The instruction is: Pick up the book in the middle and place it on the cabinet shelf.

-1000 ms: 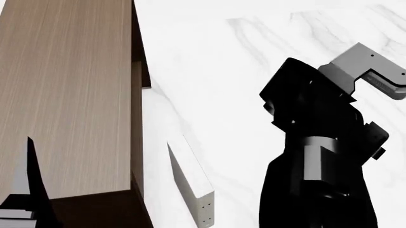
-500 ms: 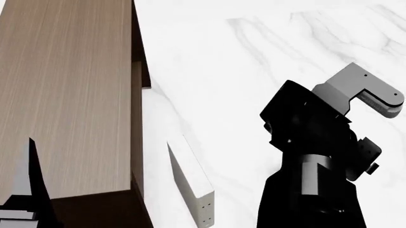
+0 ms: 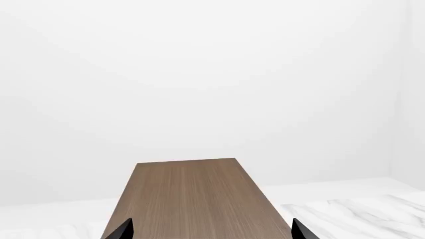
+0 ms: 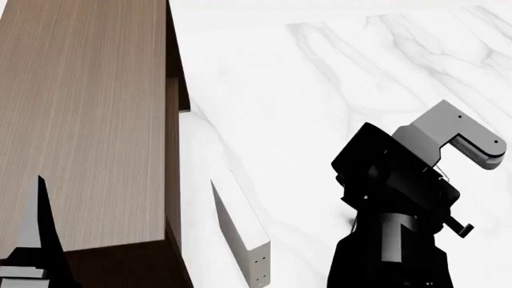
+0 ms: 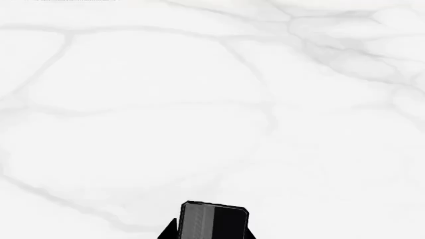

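The left gripper point(image 3: 209, 231) shows two black tips spread wide with nothing between them, poised over the lighter flat top of the tall brown wood-grain cabinet point(image 3: 192, 199). The right gripper point(image 5: 214, 221) shows as one grey-and-black block with no gap, so its fingers appear pressed together and empty above the white veined marble surface point(image 5: 199, 99).

In the head view the cabinet fills the 9 o'clock side. A pale off-white dotted book point(image 4: 244, 231) stands on edge just beside it at 6 o'clock, its long axis running 11 to 5 o'clock. The black right arm point(image 4: 392, 198) rises at 4 o'clock.

The thick grey hardcover book appears in no view, so its bearing from either gripper cannot be told. The left arm looks nearer the cabinet.
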Controlling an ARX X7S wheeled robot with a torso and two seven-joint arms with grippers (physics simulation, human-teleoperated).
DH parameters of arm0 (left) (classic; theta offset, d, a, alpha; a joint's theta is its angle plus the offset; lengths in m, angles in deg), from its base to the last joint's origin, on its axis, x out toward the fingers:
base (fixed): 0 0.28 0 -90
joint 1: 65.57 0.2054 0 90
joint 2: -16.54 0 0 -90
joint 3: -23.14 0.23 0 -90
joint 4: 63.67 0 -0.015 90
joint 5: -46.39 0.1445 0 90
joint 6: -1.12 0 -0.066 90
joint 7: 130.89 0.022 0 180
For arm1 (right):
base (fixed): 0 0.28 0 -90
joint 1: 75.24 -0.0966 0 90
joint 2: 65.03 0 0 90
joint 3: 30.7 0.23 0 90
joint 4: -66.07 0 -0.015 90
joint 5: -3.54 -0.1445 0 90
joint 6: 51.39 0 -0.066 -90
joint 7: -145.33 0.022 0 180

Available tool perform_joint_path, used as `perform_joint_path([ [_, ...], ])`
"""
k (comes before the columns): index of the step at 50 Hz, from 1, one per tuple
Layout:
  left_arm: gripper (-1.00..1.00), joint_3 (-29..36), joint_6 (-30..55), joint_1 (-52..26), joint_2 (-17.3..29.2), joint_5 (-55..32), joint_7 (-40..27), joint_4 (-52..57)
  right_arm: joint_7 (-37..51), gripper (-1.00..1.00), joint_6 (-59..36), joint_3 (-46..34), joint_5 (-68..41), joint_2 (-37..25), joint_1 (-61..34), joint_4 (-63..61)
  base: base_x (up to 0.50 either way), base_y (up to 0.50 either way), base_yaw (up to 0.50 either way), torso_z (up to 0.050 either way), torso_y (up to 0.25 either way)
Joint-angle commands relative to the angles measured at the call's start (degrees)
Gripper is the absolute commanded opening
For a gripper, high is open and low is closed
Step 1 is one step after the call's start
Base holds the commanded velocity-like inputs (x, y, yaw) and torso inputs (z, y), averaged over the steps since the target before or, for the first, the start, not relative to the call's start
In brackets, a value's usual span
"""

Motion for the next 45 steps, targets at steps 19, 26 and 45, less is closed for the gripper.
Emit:
perform_joint_path([
  [19,1.00,0.38,0.13,-0.71,0.52,-0.70,-0.86,0.42,-16.01,-1.00,16.14,-20.13,-13.82,1.79,-7.30,-0.71,0.00,0.00,0.00,0.000,0.000],
  [26,1.00,0.72,-0.54,-0.52,0.49,-0.33,-0.57,-0.21,-12.40,-1.00,16.39,-39.51,-30.87,1.61,-2.89,-19.96,0.00,0.00,0.00,0.000,0.000],
  [45,1.00,1.07,-1.29,-0.46,0.87,-0.11,-0.79,-0.29,-30.50,-1.00,40.79,-52.08,-62.28,1.43,0.76,-36.40,0.00,0.00,0.00,0.000,0.001],
])
